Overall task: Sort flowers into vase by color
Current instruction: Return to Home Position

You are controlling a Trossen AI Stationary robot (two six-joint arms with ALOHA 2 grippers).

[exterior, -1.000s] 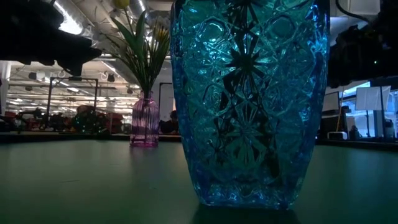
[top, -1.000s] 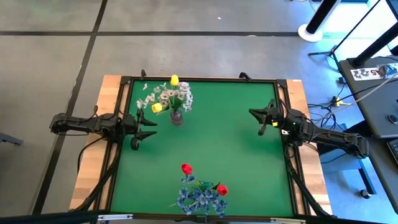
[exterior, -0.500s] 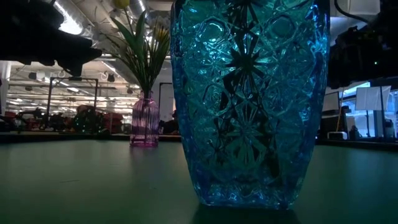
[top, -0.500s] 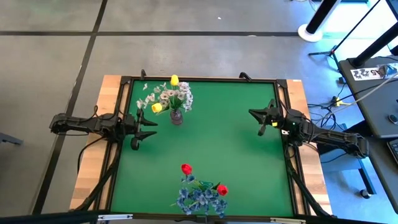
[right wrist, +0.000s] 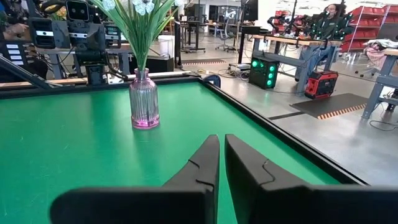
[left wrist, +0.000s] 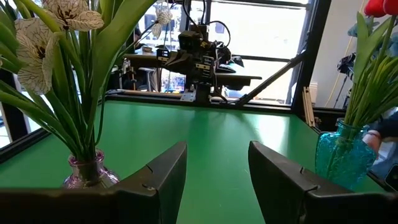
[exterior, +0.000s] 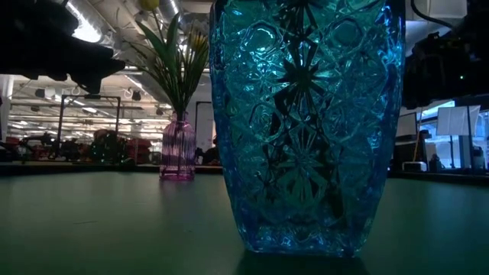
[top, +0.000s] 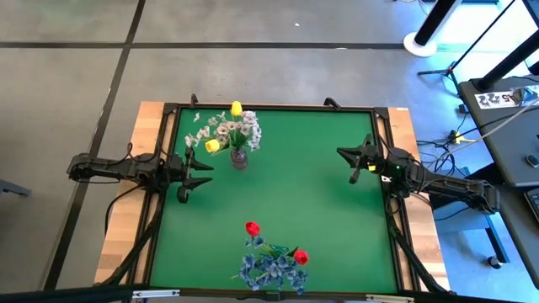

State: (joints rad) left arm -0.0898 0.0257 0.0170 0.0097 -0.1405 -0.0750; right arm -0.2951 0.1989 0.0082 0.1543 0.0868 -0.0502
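No movement across last second: both arms parked at opposite edges of table (top: 295, 194). Left gripper (left wrist: 217, 177) near purple vase (top: 239, 158), fingers spread, empty. Right gripper (right wrist: 221, 158) fingers pressed together, empty. Yellow tulips (top: 236, 108) and white sprays (top: 223, 128) stand in purple vase. Red tulips (top: 252, 227) and blue bunch (top: 269, 271) stand in blue vase (exterior: 306, 122). Sorting looks finished.
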